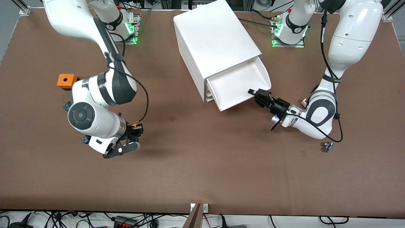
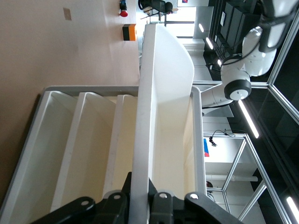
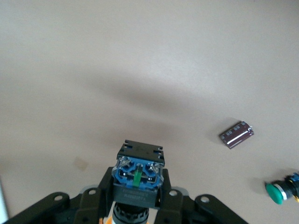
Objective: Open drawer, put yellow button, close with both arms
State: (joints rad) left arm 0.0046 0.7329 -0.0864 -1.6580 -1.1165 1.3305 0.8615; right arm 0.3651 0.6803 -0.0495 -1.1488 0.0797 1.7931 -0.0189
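Note:
The white cabinet (image 1: 212,41) stands at the middle of the table, near the robots' bases. Its uppermost drawer (image 1: 234,84) is pulled out and looks empty inside. My left gripper (image 1: 257,95) is shut on the drawer's front wall at the corner toward the left arm's end; in the left wrist view the fingers (image 2: 119,203) clamp that wall (image 2: 145,116). My right gripper (image 1: 134,131) hangs over the table toward the right arm's end, shut on the yellow button (image 1: 136,125). The right wrist view shows the button's blue base (image 3: 138,171) between the fingers (image 3: 96,198).
An orange box (image 1: 66,80) sits toward the right arm's end. A small button part (image 1: 327,146) lies near the left arm's elbow. The right wrist view shows a brown cylinder (image 3: 237,134) and a green-capped button (image 3: 279,192) on the table. Three lower drawers are shut.

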